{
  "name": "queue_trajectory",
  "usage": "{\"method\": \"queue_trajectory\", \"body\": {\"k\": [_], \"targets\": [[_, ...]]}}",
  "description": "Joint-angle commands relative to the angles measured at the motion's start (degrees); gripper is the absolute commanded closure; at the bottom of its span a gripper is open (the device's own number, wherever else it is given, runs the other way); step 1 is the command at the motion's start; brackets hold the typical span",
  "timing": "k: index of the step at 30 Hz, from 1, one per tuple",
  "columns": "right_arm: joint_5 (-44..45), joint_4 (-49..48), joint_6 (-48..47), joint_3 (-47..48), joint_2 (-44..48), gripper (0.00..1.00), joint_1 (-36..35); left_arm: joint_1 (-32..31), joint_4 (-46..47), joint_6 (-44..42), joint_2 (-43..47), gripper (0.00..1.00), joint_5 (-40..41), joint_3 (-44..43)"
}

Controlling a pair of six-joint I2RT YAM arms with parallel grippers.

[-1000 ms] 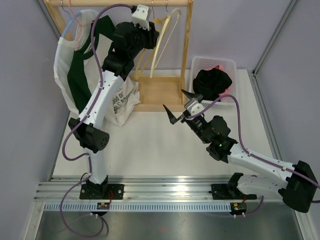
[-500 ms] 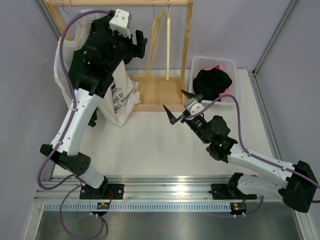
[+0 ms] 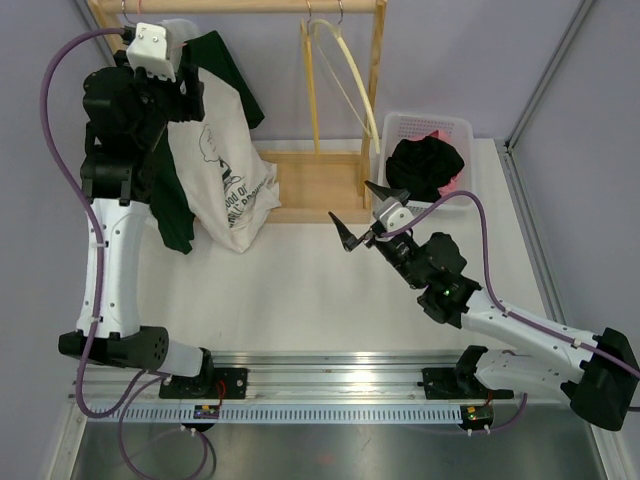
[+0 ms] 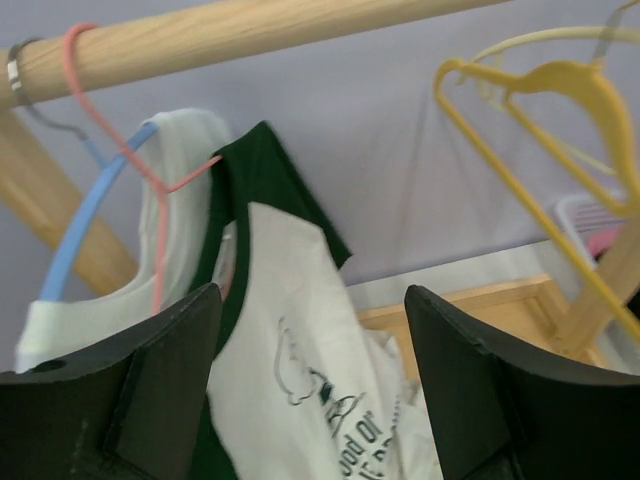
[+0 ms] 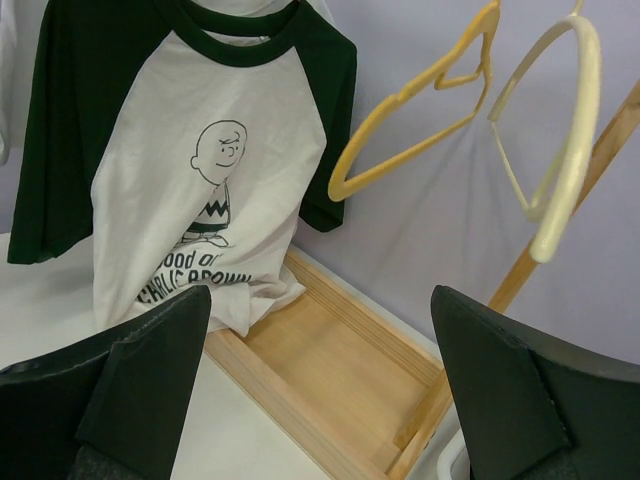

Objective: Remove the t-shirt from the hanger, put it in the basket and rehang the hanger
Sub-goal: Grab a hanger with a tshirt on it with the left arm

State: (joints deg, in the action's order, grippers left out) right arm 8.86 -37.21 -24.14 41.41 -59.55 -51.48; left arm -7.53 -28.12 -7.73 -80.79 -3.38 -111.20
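Found the t-shirt (image 3: pixel 215 165) hanging at the left end of the wooden rod (image 3: pixel 250 6), cream in the body with dark green sleeves and neckband and a cartoon print on the front. Saw its lower hem slumped onto the table (image 3: pixel 300 290) and against the front edge of the rack base (image 3: pixel 315 185). Traced a pink hanger (image 4: pixel 150 165) from its hook over the rod down to an arm running into the green neckband. Noted a blue hanger (image 4: pixel 85 230) just beside it, carrying a white garment (image 4: pixel 185 160). Could not tell how much of the shirt sat on the pink hanger.

Noted the left gripper (image 3: pixel 185 95) high beside the shirt's shoulder, just below the rod, jaws spread wide with nothing between them. Through its own camera, saw the shirt framed in the gap between the fingers, apart from both.

Found a yellow hanger (image 5: pixel 420 125) and a cream hanger (image 5: pixel 555 150) bare further right on the rod.

Saw the right gripper (image 3: pixel 352 203) high over the middle of the table, well apart from the shirt, jaws at full spread and empty, pointed toward the rack. Noted a basket (image 3: pixel 425 122) at the far right of the table beside the rack, with a black garment (image 3: pixel 425 165) heaped in it.
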Motion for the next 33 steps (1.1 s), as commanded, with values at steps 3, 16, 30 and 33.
{"method": "queue_trajectory", "body": {"k": [3, 16, 30, 33], "targets": [[-1.3, -0.41, 0.94, 0.6, 1.36, 0.0, 0.33, 5.94, -2.55, 0.17, -3.48, 0.3, -4.88, -4.98], [-1.83, 0.3, 1.03, 0.87, 1.54, 0.01, 0.33, 15.09, -2.03, 2.45, -17.38, 0.33, -7.79, -18.18], [-2.01, -0.14, 0.94, 0.96, 0.84, 0.01, 0.33, 15.09, 8.86, 4.39, -21.77, 0.4, -8.74, -18.97], [-2.27, -0.06, 1.03, 0.87, 1.1, 0.01, 0.33, 15.0, 10.53, 5.44, -23.0, 0.46, -9.1, -19.23]]}}
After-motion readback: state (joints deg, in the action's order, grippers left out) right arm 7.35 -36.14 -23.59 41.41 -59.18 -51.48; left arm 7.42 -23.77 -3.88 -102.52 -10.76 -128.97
